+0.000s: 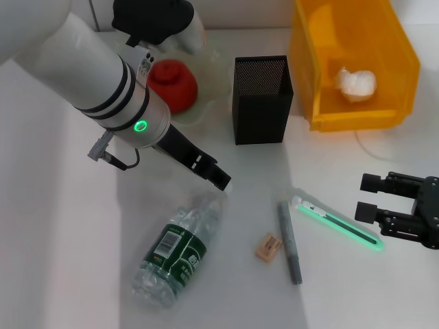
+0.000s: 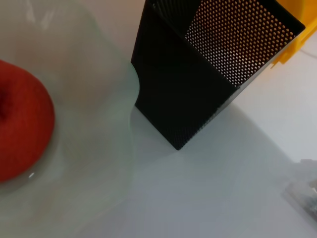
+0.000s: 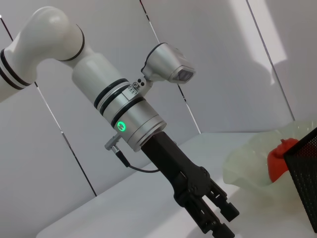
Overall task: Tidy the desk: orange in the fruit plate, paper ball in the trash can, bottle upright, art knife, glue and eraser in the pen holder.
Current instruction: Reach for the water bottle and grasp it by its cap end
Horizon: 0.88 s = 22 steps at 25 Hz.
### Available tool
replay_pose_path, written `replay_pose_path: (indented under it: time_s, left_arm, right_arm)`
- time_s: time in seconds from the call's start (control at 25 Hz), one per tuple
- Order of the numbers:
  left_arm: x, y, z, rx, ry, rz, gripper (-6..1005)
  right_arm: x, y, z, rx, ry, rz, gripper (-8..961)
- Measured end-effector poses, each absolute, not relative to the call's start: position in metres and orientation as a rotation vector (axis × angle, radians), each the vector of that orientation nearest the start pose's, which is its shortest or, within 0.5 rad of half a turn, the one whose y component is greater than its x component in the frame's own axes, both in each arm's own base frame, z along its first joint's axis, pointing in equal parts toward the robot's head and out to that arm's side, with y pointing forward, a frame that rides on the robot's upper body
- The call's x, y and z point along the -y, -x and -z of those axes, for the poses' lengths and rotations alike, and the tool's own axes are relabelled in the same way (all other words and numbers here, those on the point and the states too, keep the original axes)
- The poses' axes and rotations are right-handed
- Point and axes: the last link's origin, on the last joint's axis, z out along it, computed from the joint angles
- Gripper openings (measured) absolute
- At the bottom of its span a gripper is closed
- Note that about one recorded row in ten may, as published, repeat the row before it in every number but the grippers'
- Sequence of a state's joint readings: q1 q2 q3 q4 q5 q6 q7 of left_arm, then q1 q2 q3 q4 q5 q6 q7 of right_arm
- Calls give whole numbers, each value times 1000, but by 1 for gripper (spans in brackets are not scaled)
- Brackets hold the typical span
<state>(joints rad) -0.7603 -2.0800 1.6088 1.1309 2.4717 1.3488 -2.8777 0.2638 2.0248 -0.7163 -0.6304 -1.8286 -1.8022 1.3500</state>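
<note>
Left pincer (image 1: pixel 221 179) hangs low over the counter (image 1: pixel 62 226), fingers wide apart, nothing held, tips right at the cap end of the bottle (image 1: pixel 177 250). Bottle lies flat, long axis running from cap (far-right) to base (near-left), so it extends away from the pincer toward the near-left. Left arm clearly nearer. Right pincer (image 1: pixel 374 197) open, empty, well apart at right edge, nearer the green-lit art knife (image 1: pixel 339 223). Judgement: bottle-uprighting is next, grasp near the neck.
</note>
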Motion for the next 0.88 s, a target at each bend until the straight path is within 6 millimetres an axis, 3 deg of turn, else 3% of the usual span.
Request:
replay_pose_path:
  time_s: [0.52,0.88]
  left_arm:
    - [-356,135,81,1100,2632,-408,789]
    - [-358,141,89,1090,2619,-407,773]
  right_arm:
    - [-242,-312,-27,-807,2650,-956,662]
    - [-243,-312,-27,-807,2648,-955,662]
